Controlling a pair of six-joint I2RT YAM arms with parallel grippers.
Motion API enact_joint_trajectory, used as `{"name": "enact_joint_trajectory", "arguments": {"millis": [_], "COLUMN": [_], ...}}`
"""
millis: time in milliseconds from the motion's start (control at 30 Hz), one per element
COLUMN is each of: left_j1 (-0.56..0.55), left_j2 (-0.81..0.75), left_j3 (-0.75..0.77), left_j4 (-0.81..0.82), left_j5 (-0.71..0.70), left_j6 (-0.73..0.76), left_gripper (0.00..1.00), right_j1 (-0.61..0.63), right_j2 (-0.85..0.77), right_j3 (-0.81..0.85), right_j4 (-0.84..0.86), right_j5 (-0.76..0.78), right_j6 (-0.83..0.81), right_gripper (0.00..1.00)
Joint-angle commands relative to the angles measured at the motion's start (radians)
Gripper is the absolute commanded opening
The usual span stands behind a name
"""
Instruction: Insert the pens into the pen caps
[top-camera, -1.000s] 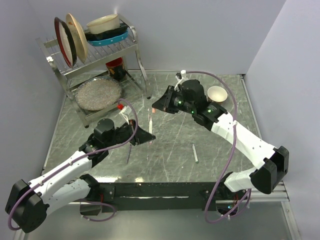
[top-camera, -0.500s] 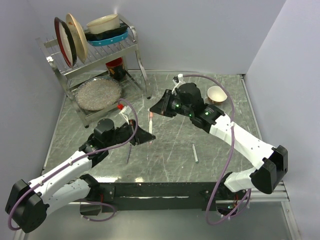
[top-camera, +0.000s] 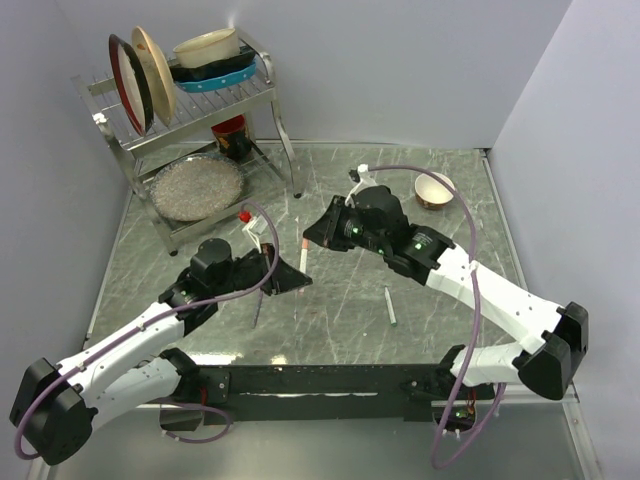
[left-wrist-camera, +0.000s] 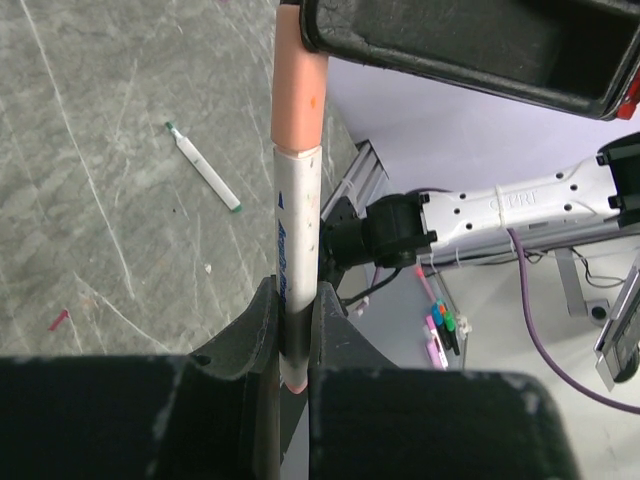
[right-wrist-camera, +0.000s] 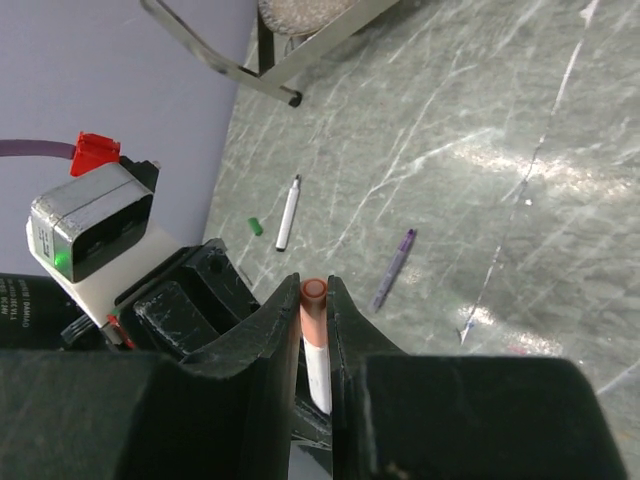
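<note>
Quick update: vs a sec ago the right tool (top-camera: 314, 234) has swung down-left toward the left tool (top-camera: 290, 279), so the salmon cap (right-wrist-camera: 313, 308) it's pinching now sits on the top end of the pen (left-wrist-camera: 297, 210). Before there was a clear gap btw the two. Left wrist cam shows cap over the barrel end, no gap visible, tho can't tell if it's pushed fully home. Left tool is clamped tight on the lower barrel, pen held upright-ish just left of centre in top view, up off the table (top-camera: 340, 300). Imo pen #1 is nearly capped, prob needs a final squeeze. There's another pen (top-camera: 390, 306) lying flat lower right of centre.

Containers: small bowl (top-camera: 432, 186) upper right, nothing in it afaict. Glass dish (top-camera: 197, 187) low in the rack (top-camera: 285, 140) upper left, full of pale grainy stuff. Rack holds plates (top-camera: 135, 85) + a cream bowl (top-camera: 207, 47) on a blue dish (top-camera: 225, 75).
</note>
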Motion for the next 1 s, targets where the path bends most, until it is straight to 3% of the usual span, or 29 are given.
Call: {"name": "enact_joint_trajectory", "arguments": {"millis": [0, 100, 167, 300, 500, 633, 967], "left_j1": [0.007, 0.007, 0.007, 0.007, 0.007, 0.007, 0.007], "left_j2": [-0.005, -0.018, -0.027, -0.050, -0.087, -0.123, -0.196], "left_j3": [0.023, 0.024, 0.021, 0.035, 0.055, 0.032, 0.012], "left_j4": [0.054, 0.063, 0.075, 0.054, 0.012, 0.005, 0.031], "left_j5": [-0.034, -0.023, -0.011, 0.026, 0.136, 0.165, 0.197], "left_j6": [0.024, 0.031, 0.043, 0.089, 0.151, 0.165, 0.134], "left_gripper": [0.01, 0.01, 0.01, 0.01, 0.01, 0.01, 0.01], "right_j1": [0.055, 0.072, 0.074, 0.072, 0.072, 0.074, 0.072], "right_j2": [-0.061, -0.073, -0.074, -0.113, -0.205, -0.248, -0.173], "right_j3": [-0.053, -0.085, -0.084, -0.052, -0.043, -0.069, 0.025], "right_j4": [-0.036, -0.011, -0.026, -0.039, 0.018, 0.104, 0.066], "right_j5": [0.048, 0.033, 0.025, 0.025, 0.013, -0.020, -0.082], "right_j6": [0.017, 0.016, 0.013, -0.010, -0.015, -0.028, -0.075], "right_gripper": [0.00, 0.00, 0.06, 0.30, 0.49, 0.51, 0.51]}}
